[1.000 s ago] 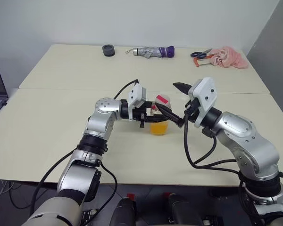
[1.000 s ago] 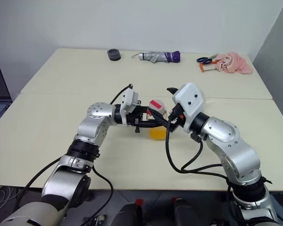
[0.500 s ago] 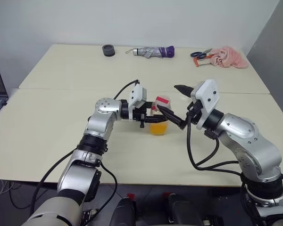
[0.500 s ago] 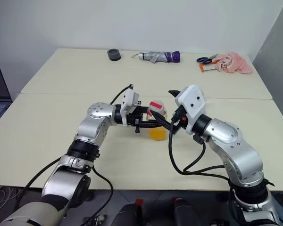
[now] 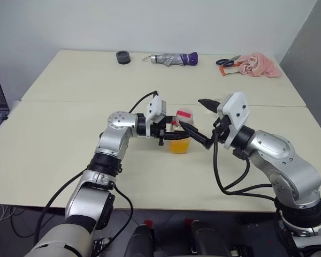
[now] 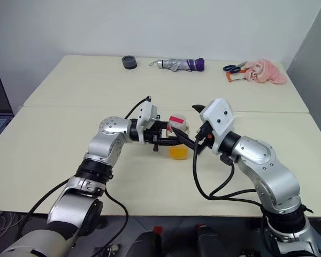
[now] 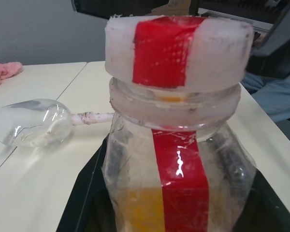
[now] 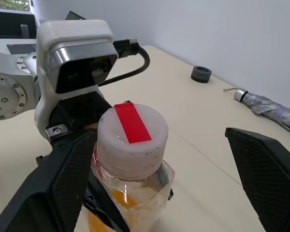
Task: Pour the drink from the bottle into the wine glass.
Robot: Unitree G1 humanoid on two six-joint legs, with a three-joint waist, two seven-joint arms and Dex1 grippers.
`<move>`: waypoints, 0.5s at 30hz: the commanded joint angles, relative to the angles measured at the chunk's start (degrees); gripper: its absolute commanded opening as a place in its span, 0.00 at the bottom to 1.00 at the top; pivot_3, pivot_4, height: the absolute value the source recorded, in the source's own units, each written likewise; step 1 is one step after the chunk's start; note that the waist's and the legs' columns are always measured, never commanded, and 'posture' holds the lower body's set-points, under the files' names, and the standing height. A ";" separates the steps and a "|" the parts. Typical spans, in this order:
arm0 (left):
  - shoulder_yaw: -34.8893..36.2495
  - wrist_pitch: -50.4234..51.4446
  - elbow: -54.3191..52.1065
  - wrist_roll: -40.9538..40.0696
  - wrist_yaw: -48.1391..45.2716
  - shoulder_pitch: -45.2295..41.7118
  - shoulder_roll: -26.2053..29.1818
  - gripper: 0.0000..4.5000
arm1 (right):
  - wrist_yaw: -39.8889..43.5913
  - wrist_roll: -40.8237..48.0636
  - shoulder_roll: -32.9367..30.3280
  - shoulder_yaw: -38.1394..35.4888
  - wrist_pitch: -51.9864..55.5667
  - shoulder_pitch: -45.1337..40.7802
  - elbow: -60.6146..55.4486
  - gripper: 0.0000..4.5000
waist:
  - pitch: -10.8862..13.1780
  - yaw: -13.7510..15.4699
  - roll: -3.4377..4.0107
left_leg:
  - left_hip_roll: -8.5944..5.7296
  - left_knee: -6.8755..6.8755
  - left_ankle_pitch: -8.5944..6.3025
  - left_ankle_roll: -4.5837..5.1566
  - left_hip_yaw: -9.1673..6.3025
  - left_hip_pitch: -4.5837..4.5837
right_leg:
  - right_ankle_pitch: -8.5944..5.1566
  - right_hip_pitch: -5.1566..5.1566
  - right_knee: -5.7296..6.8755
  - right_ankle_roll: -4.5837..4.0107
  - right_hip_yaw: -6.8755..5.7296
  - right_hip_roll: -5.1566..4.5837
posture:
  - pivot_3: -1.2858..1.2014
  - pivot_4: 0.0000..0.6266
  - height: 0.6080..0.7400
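bottle (image 8: 130,179): clear, squarish, white cap with red stripe, orange drink (image 5: 180,145) low inside; upright mid-table
left gripper (image 5: 170,132): clamped on bottle
right gripper (image 5: 199,122): jaws wide, straddling cap, no hold
wine glass (image 7: 36,123): lying on side
table (image 5: 69,134): cream, grey wall behind

Capped bottle (image 8: 133,159) clamped by left gripper (image 8: 94,159), right fingers (image 8: 266,169) spread
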 commanded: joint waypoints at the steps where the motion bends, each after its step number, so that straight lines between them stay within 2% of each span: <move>1: 0.85 -1.05 -1.39 -1.02 -0.37 -1.26 0.30 0.40 | -0.01 0.67 -0.55 -2.54 0.13 -0.33 -1.64 1.00 | 0.00 0.00 0.00 | 0.00 0.00 0.00 0.00 0.00 0.00 | 0.00 0.00 0.00 0.00 0.00 0.00 | 0.52 0.24 1.00; 15: 0.85 -0.98 -1.46 -1.08 -0.41 -1.16 0.27 0.40 | -0.05 1.84 -0.85 -3.38 0.89 -0.53 -1.83 1.00 | 0.00 0.00 0.00 | 0.00 0.00 0.00 0.00 0.00 0.00 | 0.00 0.00 0.00 0.00 0.00 0.00 | 0.52 0.24 1.00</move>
